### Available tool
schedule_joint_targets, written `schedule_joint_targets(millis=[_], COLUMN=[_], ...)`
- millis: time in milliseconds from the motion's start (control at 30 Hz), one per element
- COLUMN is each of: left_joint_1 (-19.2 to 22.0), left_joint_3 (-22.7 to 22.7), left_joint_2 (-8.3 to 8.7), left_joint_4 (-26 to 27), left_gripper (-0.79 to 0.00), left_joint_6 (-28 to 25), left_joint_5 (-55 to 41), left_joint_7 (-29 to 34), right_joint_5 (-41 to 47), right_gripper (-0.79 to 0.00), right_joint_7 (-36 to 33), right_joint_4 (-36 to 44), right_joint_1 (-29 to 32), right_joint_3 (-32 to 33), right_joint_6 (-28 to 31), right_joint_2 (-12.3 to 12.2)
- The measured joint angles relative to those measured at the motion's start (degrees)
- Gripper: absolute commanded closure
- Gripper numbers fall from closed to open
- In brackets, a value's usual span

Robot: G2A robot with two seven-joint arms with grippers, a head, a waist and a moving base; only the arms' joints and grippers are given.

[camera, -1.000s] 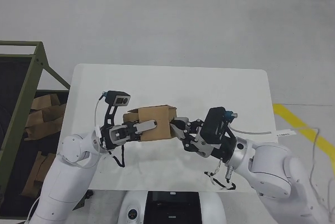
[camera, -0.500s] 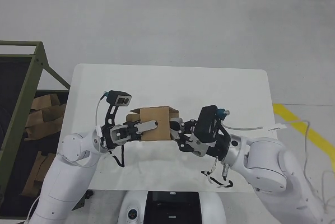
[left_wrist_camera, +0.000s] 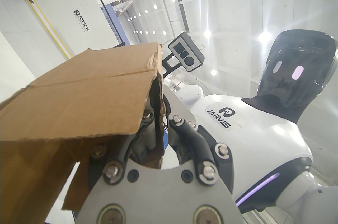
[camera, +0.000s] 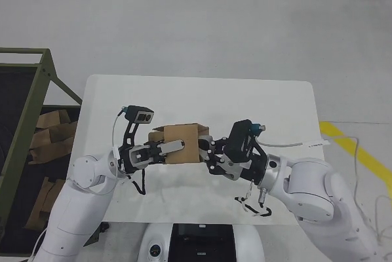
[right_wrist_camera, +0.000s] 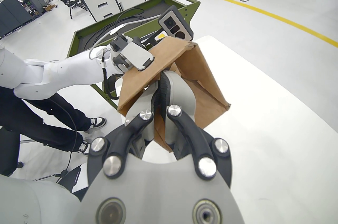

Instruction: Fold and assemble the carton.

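Top view: carton [camera: 181, 141] between both jaws.

Forearms are angled inward over the table [camera: 248, 105] middle. The left gripper [camera: 170, 149] and right gripper [camera: 206, 154] are faced toward each other, the left clamped on a wall of the carton [camera: 183, 137], the right shut and empty with its fingertips inside the carton's open end.

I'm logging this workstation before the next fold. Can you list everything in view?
carton: one, brown, over the table between both grippers, partly opened
table: one, white, under the carton
cart: one, olive green, beside the table on the left arm's side
flat cardboard pieces: several, brown, in the cart
floor line: one, yellow, on the floor on the right arm's side
left gripper: one, black and grey, shut on a carton flap
right gripper: one, black and grey, shut and empty, fingertips inside the carton's open end
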State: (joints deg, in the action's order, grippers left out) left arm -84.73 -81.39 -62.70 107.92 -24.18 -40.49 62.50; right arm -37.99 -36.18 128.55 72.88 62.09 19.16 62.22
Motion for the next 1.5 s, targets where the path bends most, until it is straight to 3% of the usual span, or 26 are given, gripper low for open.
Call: schedule_joint_targets(millis=[933,1500], left_joint_1=[-0.7,0.7], left_joint_3=[-0.2,-1.3], left_joint_2=[0.18,0.33], left_joint_4=[0.5,-0.1], left_gripper=[0.0,0.0], left_joint_6=[-0.1,2.0], left_joint_5=[0.3,2.4], left_joint_7=[0.0,-2.9], right_joint_5=[1.1,4.3], right_gripper=[0.0,0.0], right_joint_7=[-1.2,3.6], right_joint_4=[-0.3,2.3], right_joint_1=[1.1,9.6], right_joint_3=[1.1,12.4], right_joint_6=[-0.3,2.4], right_joint_2=[-0.2,-1.5])
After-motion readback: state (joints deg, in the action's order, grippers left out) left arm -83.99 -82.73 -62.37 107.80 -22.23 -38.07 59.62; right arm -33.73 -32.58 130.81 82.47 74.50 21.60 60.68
